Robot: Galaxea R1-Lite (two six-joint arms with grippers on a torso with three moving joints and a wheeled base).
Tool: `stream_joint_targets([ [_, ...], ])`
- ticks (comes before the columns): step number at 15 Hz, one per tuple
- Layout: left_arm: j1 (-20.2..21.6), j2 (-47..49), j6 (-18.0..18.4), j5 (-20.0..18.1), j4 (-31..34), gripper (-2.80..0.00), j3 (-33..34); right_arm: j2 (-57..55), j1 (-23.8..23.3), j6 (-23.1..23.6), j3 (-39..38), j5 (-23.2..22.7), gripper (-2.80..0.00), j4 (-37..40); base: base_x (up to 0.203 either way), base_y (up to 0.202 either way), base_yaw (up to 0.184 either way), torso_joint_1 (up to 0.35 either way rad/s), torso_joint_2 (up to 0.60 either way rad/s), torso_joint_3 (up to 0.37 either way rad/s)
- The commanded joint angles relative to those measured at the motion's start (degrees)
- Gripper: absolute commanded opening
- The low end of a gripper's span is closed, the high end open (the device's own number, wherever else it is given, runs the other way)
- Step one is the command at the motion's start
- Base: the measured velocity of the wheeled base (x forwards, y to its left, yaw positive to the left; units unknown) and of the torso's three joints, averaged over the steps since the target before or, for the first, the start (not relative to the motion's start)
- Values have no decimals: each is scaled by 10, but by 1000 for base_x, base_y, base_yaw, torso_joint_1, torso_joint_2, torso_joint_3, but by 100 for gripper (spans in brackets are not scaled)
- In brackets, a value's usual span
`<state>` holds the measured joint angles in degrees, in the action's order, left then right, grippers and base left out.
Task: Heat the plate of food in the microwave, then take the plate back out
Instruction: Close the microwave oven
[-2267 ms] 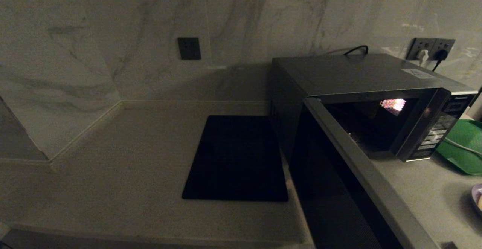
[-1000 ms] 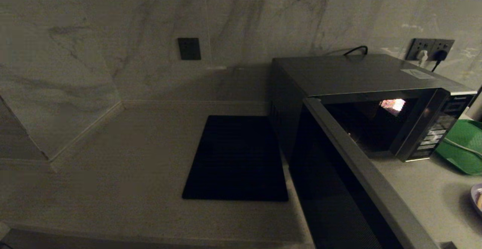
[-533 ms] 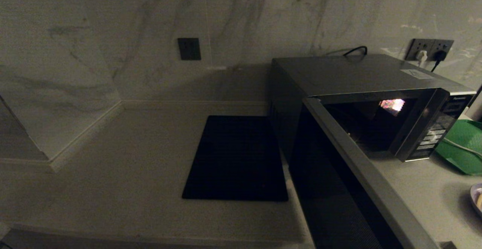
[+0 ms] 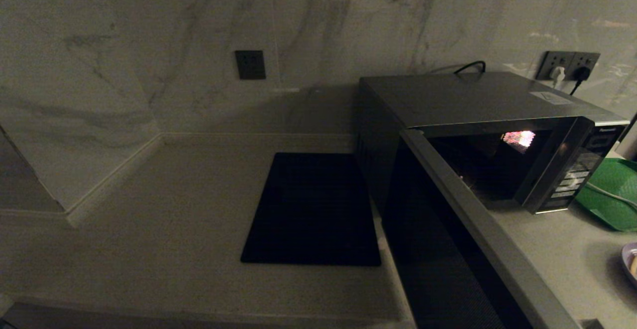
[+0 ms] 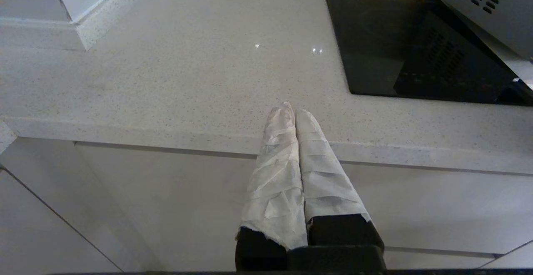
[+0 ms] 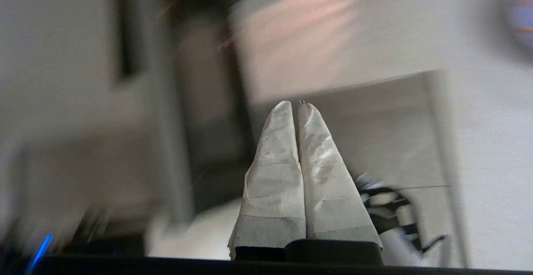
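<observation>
The silver-grey microwave (image 4: 473, 97) stands on the counter at the right with its dark glass door (image 4: 448, 239) swung wide open toward me. A lit pink patch shows inside its dark chamber. Only a sliver of the pale plate of food (image 4: 631, 264) shows at the right edge of the head view; a blurred trace of the plate (image 6: 520, 17) sits in a corner of the right wrist view. My left gripper (image 5: 290, 110) is shut and empty, low by the counter's front edge. My right gripper (image 6: 296, 105) is shut and empty, above counter level. Neither arm shows in the head view.
A flat black square cooktop (image 4: 313, 209) lies on the counter left of the microwave, also the cooktop (image 5: 412, 46) in the left wrist view. A green tray (image 4: 614, 194) lies right of the microwave. Wall sockets (image 4: 570, 65) sit behind it. The counter front edge (image 5: 166, 135) tops white cabinet fronts.
Nothing in the head view has moved. The right wrist view is smeared, so the right arm is in motion.
</observation>
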<state>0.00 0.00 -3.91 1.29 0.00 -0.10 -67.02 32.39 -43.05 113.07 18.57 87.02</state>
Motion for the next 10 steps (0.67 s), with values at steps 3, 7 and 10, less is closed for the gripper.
stream_joint_targets([
  [3, 0, 0, 0, 0, 0, -280, 0, -21, 76, 2, 1, -126, -280, 6, 0, 0, 0, 0, 0, 0],
  [7, 0, 0, 0, 0, 0, -280, 0, -71, 178, 5, 1, -145, -280, 6, 0, 0, 0, 0, 0, 0],
  [10, 0, 0, 0, 0, 0, -280, 0, -135, 209, 5, 1, -144, -280, 6, 0, 0, 0, 0, 0, 0],
])
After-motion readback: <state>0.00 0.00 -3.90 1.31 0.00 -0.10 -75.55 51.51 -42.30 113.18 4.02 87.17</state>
